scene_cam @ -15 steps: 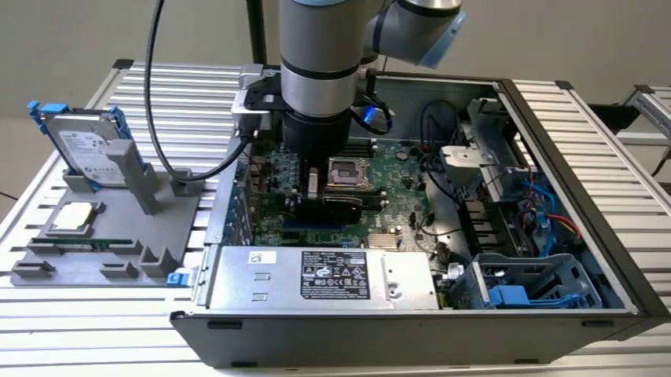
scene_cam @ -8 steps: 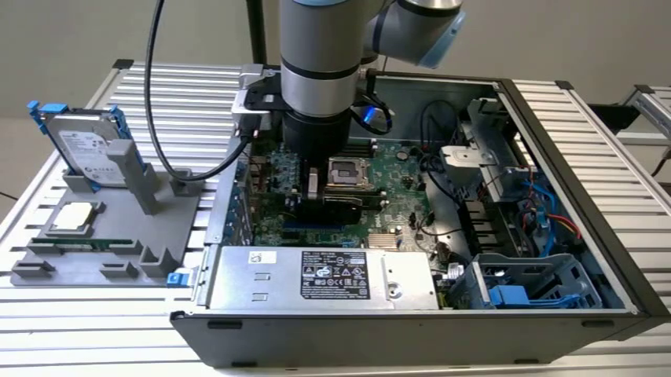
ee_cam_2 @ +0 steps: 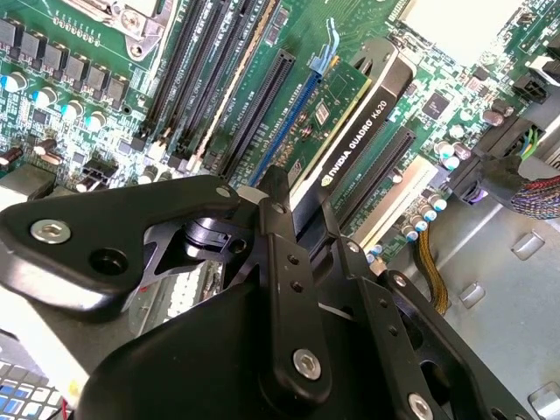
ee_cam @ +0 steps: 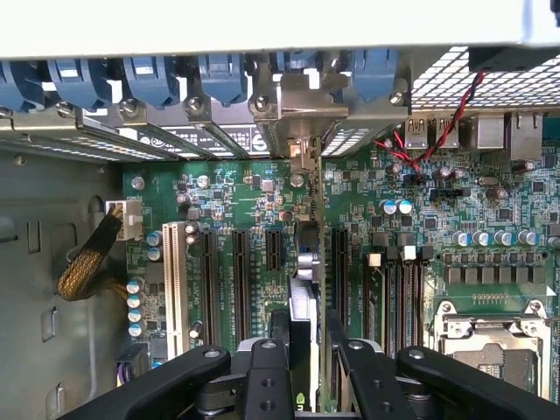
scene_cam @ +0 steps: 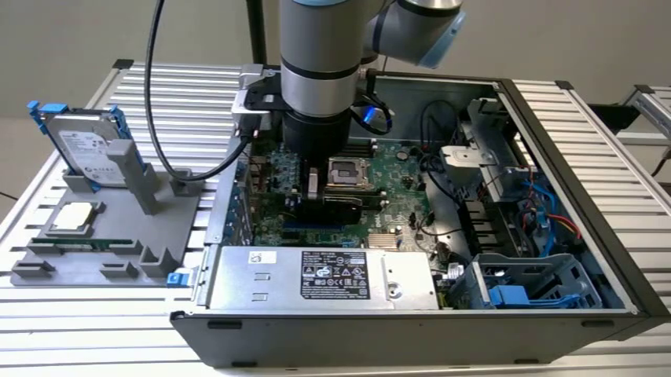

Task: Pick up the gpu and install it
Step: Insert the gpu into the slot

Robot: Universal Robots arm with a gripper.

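Gripper (ee_cam_2: pixel 302 219) is sitting low inside the open computer case (scene_cam: pixel 587 196), its fingers (ee_cam_2: pixel 280 262) closed on the top edge of the gpu (ee_cam_2: pixel 350 131), which is standing upright on edge over the motherboard (scene_cam: pixel 398 169) among the long expansion slots (ee_cam_2: pixel 262 105); in the first wrist view the card (ee_cam: pixel 302 315) is running edge-on between the two fingers, its silver bracket end reaching toward the rear slot openings of the case. Whether the card is fully seated in a slot I cannot tell.

Working from largest to smallest: a ribbed metal table (scene_cam: pixel 105 330) is carrying everything, and a plain pale wall is standing behind it. On the table the black case is lying on its side with its cover off. Inside it, nearest the camera in the exterior view, a silver power supply (scene_cam: pixel 325 279) is lying along the near edge, and a blue-and-grey drive cage (scene_cam: pixel 535 283) is sitting toward the exterior view's right, with bundled cables (scene_cam: pixel 451 204) running beside the board. The processor socket (scene_cam: pixel 346 169) is lying just beside the arm.

Toward the exterior view's left, close beside the case, a grey fixture tray (scene_cam: pixel 100 251) is resting on the table. It is holding a silver hard drive (scene_cam: pixel 84 145) with blue rails standing upright, a square processor chip (scene_cam: pixel 71 217) lying flat, and a thin green memory stick (scene_cam: pixel 84 243) lying in a groove
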